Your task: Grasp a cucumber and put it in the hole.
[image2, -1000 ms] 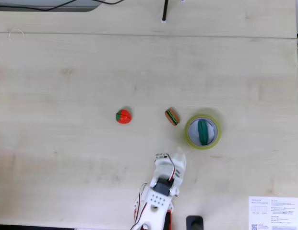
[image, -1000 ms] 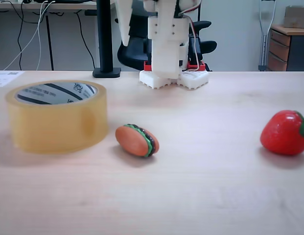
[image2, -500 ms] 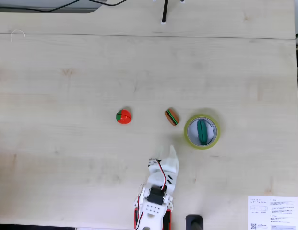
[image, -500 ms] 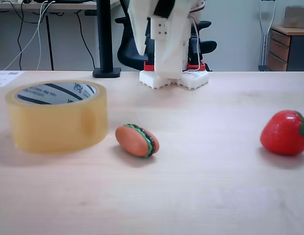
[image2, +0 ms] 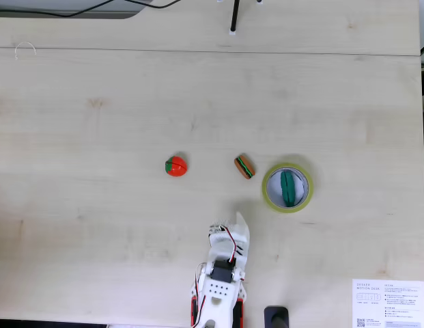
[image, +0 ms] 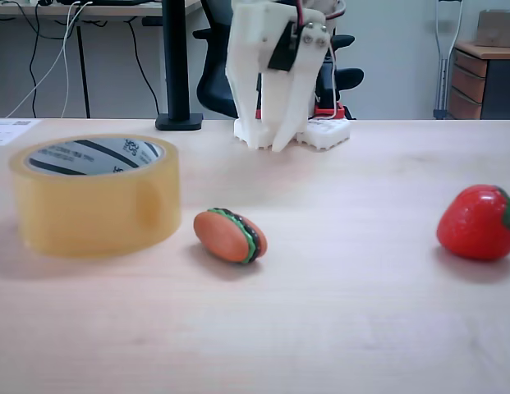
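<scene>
The dark green cucumber [image2: 288,187] lies inside the hole [image2: 298,182] of the yellowish tape roll [image2: 269,195], seen from above. In the low fixed view the roll [image: 94,205] stands at the left, its hole [image: 90,156] faces up, and its wall hides the cucumber. My white gripper [image2: 237,220] hangs near the arm's base, well short of the roll and to its lower left in the view from above. In the low view the gripper [image: 268,148] points down at the table's far side. Its fingers look shut with nothing between them.
A toy burger [image2: 244,167] lies just left of the roll, and also shows in the low view [image: 230,235]. A red strawberry [image2: 175,166] sits further left; in the low view the strawberry [image: 478,222] is at the right. A black pole base [image: 178,121] stands behind.
The arm has folded back toward its base. Seen from above, the gripper moved left, away from the roll. The cucumber, burger and strawberry have stayed put.
</scene>
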### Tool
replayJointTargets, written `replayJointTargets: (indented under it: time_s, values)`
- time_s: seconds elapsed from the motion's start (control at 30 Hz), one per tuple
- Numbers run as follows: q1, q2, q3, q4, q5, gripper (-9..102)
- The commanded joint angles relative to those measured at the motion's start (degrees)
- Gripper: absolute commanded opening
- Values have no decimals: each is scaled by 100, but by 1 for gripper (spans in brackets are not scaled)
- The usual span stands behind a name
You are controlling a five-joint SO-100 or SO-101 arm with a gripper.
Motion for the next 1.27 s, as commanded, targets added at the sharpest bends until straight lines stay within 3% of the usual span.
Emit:
replayJointTargets:
  time_s: [0.0,1.23]
  values:
    - [-35,26,79,-44,246,4]
    - [-35,26,290,483,290,1]
